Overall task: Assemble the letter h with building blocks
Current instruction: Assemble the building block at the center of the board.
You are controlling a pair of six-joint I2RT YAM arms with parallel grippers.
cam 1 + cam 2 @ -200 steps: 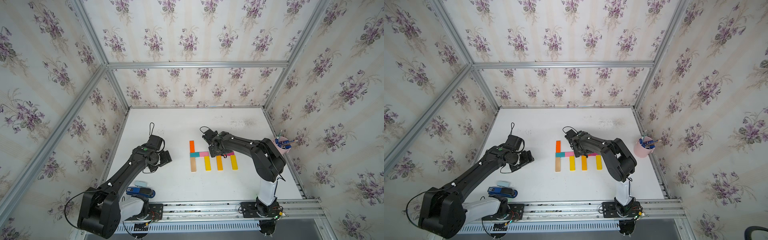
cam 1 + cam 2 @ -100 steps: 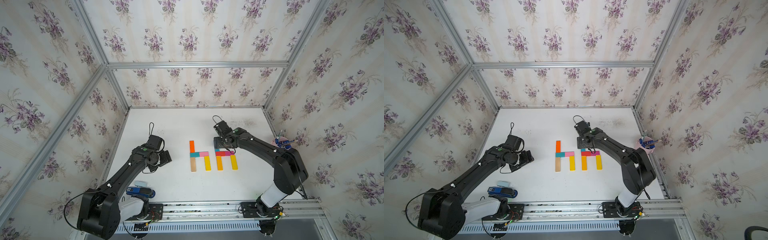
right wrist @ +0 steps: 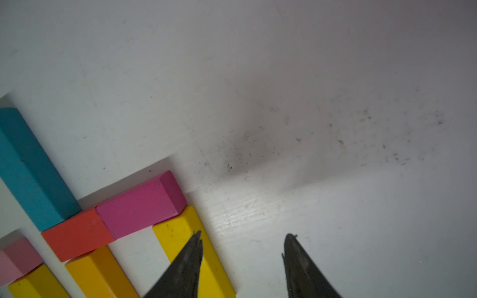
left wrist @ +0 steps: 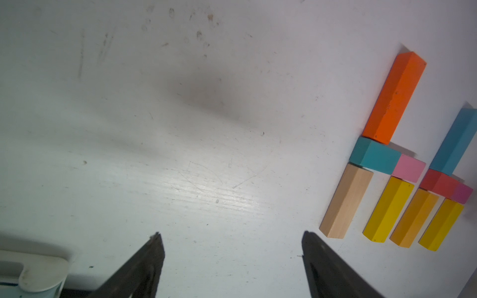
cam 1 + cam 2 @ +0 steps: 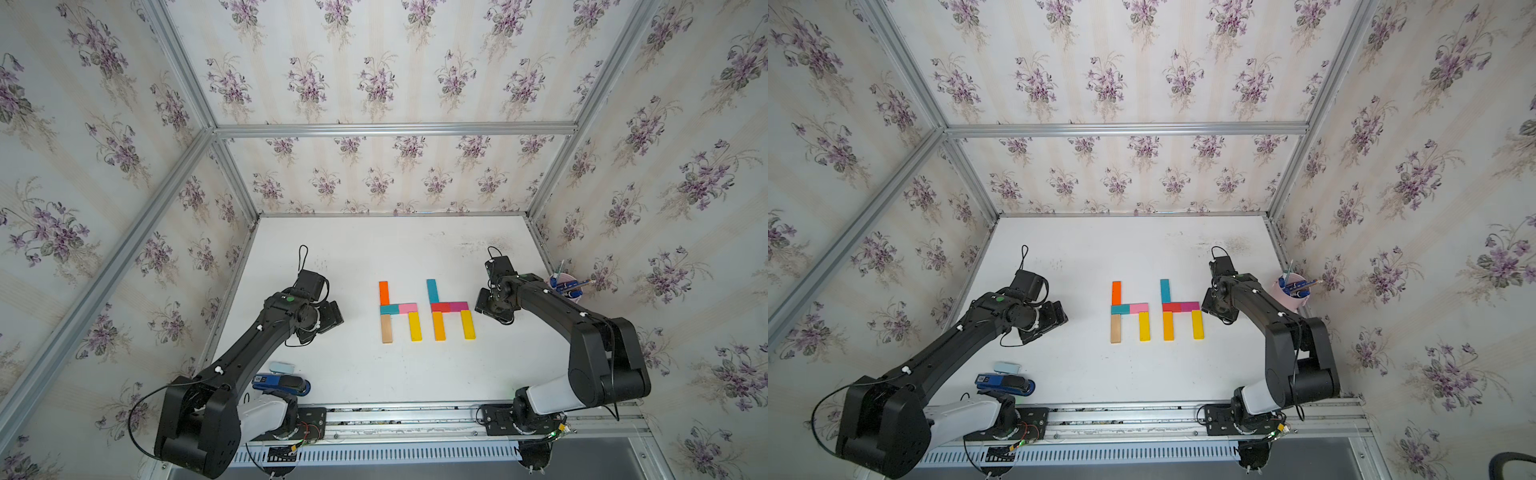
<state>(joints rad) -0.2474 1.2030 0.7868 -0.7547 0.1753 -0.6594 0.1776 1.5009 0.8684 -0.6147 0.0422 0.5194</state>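
Lying flat, coloured building blocks [image 5: 390, 308] form the letter h [image 5: 441, 307] twice.

Walls: cream wallpaper with purple flower sprigs [image 5: 374, 83]
Frame: silver aluminium rails [image 5: 395, 129]
Floor: scuffed white tabletop [image 5: 374, 249]

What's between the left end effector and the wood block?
Nothing. Bare table separates the left end effector from the wood block, seen in both top views and the left wrist view.
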